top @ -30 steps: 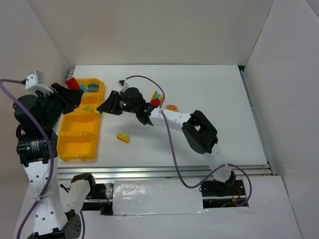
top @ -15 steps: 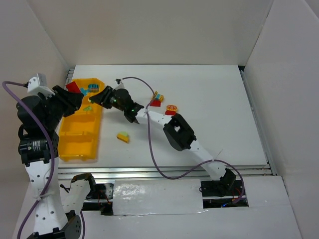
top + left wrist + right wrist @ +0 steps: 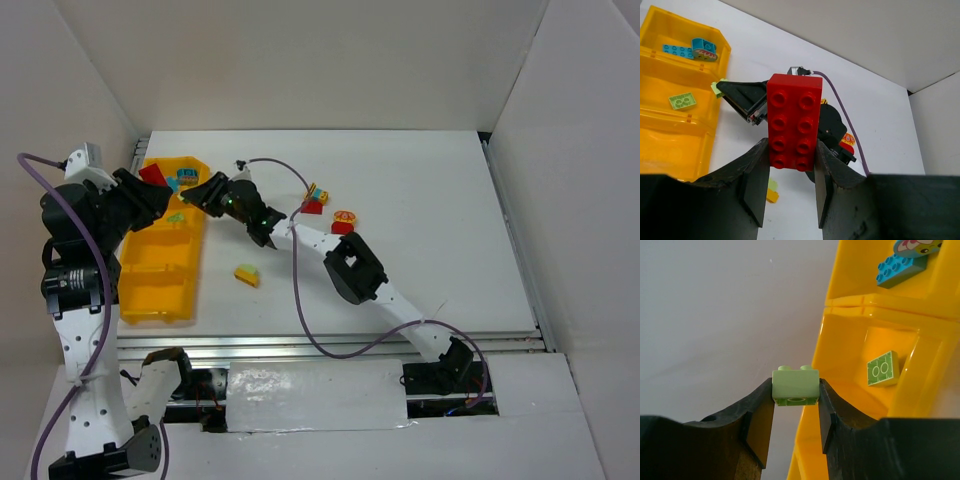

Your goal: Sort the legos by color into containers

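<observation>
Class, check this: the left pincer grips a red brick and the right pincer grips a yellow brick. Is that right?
Not quite. The right pincer grips a pale green brick, not a yellow one, as the right wrist view shows. The left pincer does grip a red brick.

There is one long yellow-orange plastic bin tray (image 3: 156, 317) and one red eight-stud plastic brick (image 3: 794, 122). Pale green plastic bricks number three, a small two-stud brick (image 3: 795, 386), a flat brick (image 3: 883, 369) and one on the table by the yellow wedge, and teal-blue pieces number two, a flat plate (image 3: 677, 50) and a printed block (image 3: 705, 49). On the one white table (image 3: 430, 230) lie three more pieces: one yellow wedge (image 3: 246, 275) and two red-and-yellow clumps, a taller clump (image 3: 316, 198) and a rounder clump (image 3: 344, 220).
</observation>
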You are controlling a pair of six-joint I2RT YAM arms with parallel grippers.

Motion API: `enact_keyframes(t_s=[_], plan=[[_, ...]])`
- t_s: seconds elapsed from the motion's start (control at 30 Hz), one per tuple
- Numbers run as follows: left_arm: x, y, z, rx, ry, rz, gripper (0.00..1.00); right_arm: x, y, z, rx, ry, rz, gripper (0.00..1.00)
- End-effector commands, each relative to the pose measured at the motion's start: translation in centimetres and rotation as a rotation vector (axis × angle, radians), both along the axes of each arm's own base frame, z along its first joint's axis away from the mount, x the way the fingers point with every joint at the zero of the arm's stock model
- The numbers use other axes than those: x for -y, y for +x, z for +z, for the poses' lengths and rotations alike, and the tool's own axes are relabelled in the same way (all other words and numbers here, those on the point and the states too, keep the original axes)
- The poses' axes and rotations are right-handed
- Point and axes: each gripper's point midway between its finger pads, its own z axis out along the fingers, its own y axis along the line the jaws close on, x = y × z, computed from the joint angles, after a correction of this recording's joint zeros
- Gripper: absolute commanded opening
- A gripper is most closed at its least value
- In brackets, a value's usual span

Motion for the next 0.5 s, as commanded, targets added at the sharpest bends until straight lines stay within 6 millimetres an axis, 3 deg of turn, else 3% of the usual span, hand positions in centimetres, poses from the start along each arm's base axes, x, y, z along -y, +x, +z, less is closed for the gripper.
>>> enact_keyframes(t_s=[0.0,0.47], plan=[[0.08,-0.03,2.16,0.073,0.048,-0.013,0.00,-0.41,0.15,1.12,0.003,0.053,-0.024,0.25],[0.72,0.51,1.66,0.064,0.084,-0.024,0.00,-1.25,-0.07,1.26,0.030,0.047,-0.108,0.32]])
